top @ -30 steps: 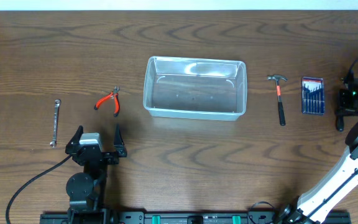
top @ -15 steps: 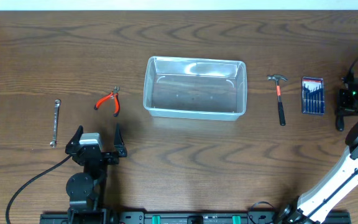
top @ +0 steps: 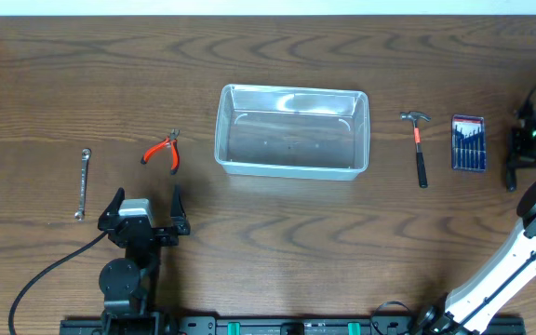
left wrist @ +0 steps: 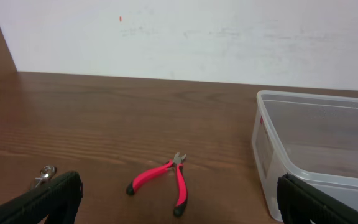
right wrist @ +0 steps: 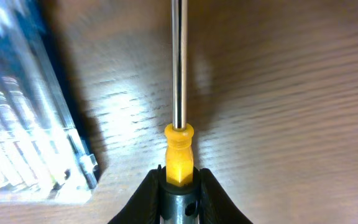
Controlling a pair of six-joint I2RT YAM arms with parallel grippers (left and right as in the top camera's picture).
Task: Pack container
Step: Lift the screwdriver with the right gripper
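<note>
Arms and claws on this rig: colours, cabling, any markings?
The left arm is black, with a pale grey block at the wrist and a black cable trailing off. The left claw has two black fingers. The right arm has a white link, a black wrist and a green light. The right claw is black. No markings are legible.

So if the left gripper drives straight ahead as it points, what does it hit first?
Most likely the red-handled pliers, lying dead ahead of the open left gripper. The clear container sits to the right of that line. The gripper's height is unclear, so it could pass over the pliers.
</note>
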